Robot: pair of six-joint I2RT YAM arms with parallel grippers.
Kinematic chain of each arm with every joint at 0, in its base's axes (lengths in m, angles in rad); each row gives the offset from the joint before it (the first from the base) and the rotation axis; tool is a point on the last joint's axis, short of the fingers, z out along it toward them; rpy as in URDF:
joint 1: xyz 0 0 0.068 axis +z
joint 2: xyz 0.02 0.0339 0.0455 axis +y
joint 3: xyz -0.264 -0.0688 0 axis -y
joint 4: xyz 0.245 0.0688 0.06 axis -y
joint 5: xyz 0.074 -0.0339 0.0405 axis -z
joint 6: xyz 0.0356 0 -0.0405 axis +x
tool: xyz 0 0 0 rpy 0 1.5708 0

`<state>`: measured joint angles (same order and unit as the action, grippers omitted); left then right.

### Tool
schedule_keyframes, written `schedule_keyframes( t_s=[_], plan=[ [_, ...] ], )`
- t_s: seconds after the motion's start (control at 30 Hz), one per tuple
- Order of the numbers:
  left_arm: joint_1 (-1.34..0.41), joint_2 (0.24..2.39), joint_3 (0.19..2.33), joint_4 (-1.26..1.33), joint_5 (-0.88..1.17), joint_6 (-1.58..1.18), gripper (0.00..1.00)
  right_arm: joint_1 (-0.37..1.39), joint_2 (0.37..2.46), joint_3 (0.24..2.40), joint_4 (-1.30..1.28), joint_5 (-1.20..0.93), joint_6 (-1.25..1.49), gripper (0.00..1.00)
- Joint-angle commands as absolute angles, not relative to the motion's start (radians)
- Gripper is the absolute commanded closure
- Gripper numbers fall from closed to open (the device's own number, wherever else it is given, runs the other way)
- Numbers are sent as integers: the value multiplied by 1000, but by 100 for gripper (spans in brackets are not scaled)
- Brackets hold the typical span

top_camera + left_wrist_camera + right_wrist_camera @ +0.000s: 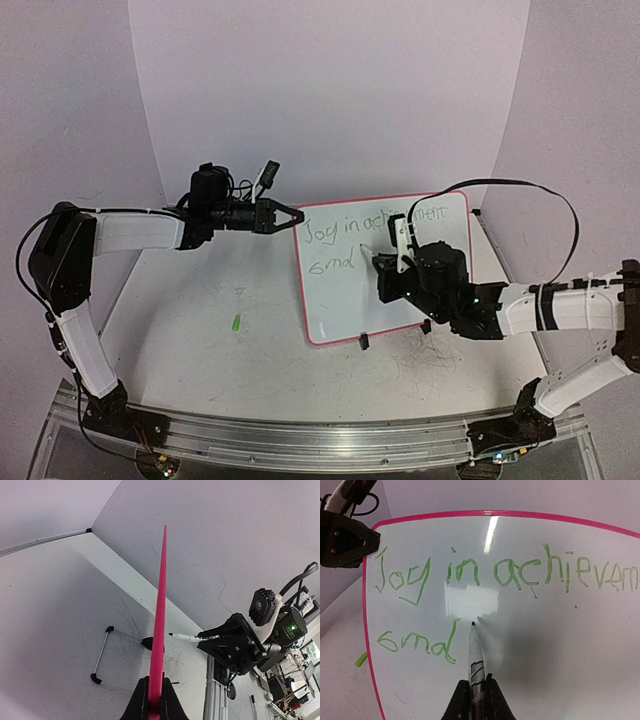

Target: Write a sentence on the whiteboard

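Whiteboard [340, 300] stands on table [190, 360]. Left gripper [298, 215] clamps whiteboard's upper-left corner. Sentence [495, 575] on whiteboard's face. Marker [475, 650] in right gripper [476, 692] before whiteboard, tip just right of second line. Small loose piece [237, 323] on table, left of whiteboard.

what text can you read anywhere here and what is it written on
"Joy in achievem": green, top line of the sentence on the whiteboard; its end is cut off in the right wrist view.
"smal": green, second line below it.
Print on the marker: too blurred to read.
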<state>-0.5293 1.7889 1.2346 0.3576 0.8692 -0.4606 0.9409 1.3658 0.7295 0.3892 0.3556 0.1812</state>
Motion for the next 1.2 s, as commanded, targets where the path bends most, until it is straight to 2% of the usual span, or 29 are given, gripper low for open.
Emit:
schedule_keyframes(
  t_s=[0.0,0.8,1.17],
  plan=[
    [-530,1761,1242,377,875,-456,100,938,1406,782,426,360,150,100],
    [-529,1761,1244,376,876,-455,100,962,1389,653,376,350,233,100],
    [-529,1763,1244,376,875,-456,100,956,1288,689,361,394,216,100]
  ],
)
